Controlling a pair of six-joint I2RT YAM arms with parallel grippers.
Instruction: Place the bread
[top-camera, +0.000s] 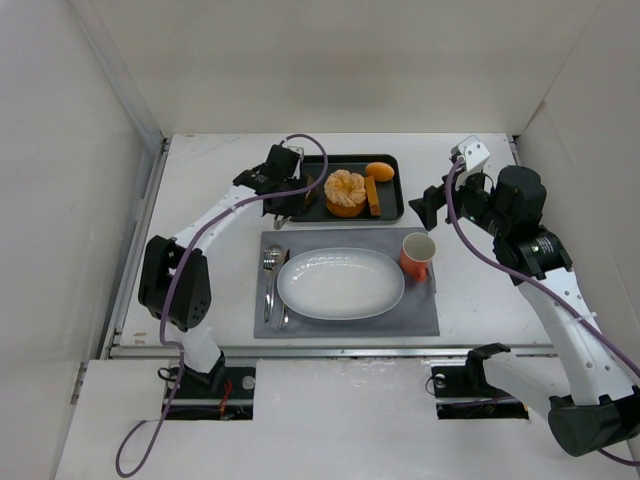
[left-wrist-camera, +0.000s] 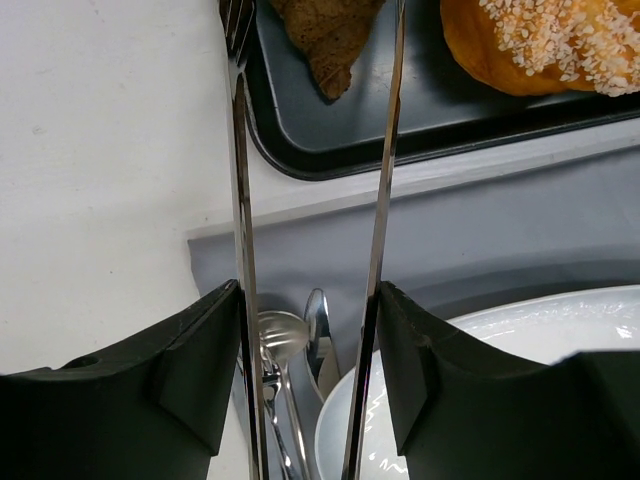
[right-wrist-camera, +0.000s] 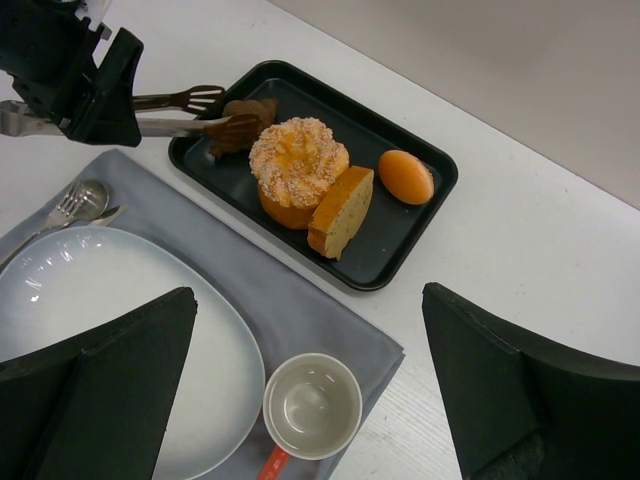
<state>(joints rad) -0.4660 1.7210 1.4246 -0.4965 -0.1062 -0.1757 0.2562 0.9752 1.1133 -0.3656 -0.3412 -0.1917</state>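
Metal tongs are gripped by the left hand, their tips set either side of the bread, which lies at the nine o'clock end of the black tray. The right hand is held wide open and empty.

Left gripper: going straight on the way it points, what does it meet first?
Likely the bread in the tray: the left gripper's tongs point at it, tips either side. Depth unclear; the tray floor could come first.
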